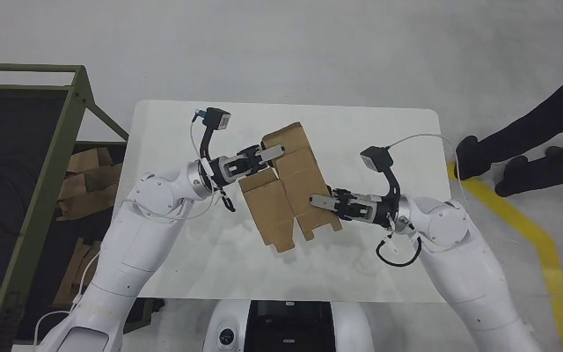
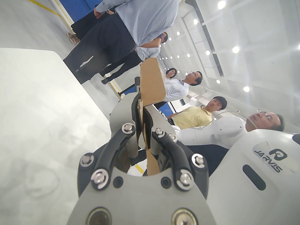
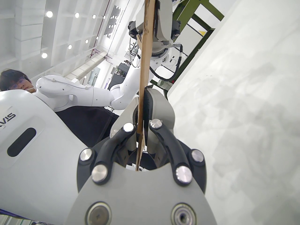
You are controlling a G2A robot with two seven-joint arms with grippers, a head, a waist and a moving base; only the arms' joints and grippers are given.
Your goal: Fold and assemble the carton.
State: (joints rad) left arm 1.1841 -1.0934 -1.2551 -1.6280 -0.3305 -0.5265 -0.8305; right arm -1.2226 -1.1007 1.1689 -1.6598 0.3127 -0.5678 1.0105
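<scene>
A flat, unfolded brown carton hangs above the middle of the white table, held between both arms. My left gripper is shut on the carton's far left edge; in its wrist view the cardboard runs edge-on between the closed fingers. My right gripper is shut on the carton's near right side. In the right wrist view the sheet stands edge-on between the pads, with the left arm's gripper clamped on its far end.
A dark green rack with brown cardboard pieces stands left of the table. A yellow floor line runs at the right. A person's dark trouser legs and shoes are at the right edge.
</scene>
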